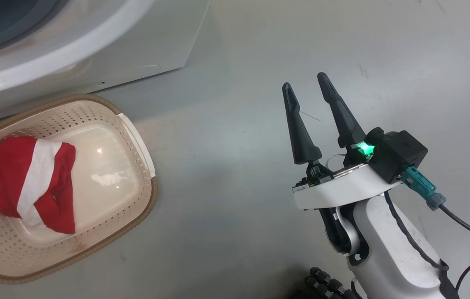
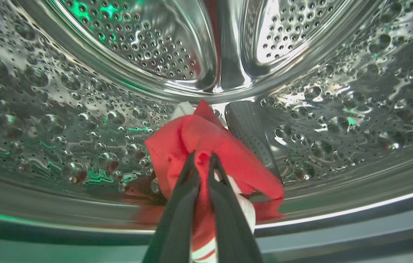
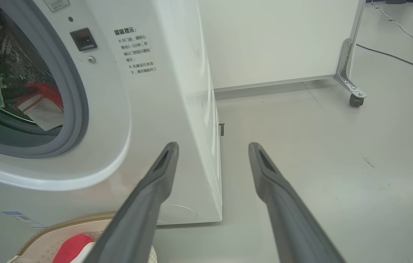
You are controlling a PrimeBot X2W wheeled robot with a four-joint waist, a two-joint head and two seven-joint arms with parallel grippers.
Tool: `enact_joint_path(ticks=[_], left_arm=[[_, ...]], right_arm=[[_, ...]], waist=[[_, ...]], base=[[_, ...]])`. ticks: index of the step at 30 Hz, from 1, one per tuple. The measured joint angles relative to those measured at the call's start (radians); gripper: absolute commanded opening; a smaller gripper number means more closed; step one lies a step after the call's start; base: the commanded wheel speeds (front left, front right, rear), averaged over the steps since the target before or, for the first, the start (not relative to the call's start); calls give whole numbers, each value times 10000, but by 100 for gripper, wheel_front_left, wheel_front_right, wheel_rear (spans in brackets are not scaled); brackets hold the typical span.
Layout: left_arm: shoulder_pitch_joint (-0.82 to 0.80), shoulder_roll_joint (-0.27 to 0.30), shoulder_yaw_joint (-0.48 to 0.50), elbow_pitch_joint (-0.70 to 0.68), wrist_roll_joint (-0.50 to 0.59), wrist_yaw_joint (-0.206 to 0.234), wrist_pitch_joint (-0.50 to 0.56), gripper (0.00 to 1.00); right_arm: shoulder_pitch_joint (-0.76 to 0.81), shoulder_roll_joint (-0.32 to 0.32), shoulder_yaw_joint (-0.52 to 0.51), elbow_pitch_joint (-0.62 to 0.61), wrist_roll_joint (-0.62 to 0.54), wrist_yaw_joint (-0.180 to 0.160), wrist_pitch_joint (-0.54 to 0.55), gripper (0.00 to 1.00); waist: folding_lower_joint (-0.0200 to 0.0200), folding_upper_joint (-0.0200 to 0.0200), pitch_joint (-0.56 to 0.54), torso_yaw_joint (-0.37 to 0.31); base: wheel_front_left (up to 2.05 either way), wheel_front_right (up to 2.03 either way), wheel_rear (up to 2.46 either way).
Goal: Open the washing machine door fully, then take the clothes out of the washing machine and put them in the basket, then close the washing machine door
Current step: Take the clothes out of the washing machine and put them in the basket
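In the left wrist view the left gripper [image 2: 203,159] reaches into the steel drum [image 2: 82,109] of the washing machine [image 1: 94,54]. Its two fingers are pinched tight on a fold of a red garment [image 2: 221,146] at the centre of the frame. The garment is bunched on the drum's lower wall, with white cloth showing under the fingers and a red-and-white striped edge at the bottom of the frame. A raised drum paddle [image 2: 250,138] lies just right of the garment; I cannot tell whether they touch

In the head view the basket [image 1: 137,141] stands on the grey floor [image 1: 239,124] at the lower left, just below the machine's white front. A second red garment [image 1: 29,185] with a broad white stripe lies crumpled against the left side of the basket, and the right half of the basket's bottom is bare. The right gripper [image 1: 304,80] hangs over the floor at centre right, well apart from the basket, fingers spread wide and holding nothing. A dark cable [image 1: 467,226] runs from its wrist to the right edge

The right wrist view shows the grey door gasket [image 3: 78,109] at upper left, a printed warning label [image 3: 135,51] beside it, and a white panel [image 3: 272,36] on a caster [image 3: 356,100] behind the machine
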Motion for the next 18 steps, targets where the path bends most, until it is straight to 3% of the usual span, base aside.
enact_joint_path(ticks=[18], left_arm=[[1334, -1484, 449, -995, -786, -92, -2978, 0]], right_arm=[[99, -6, -349, 420, -633, -13, 0, 100]], waist=[[0, 0, -812, 599]], base=[[0, 0, 0]])
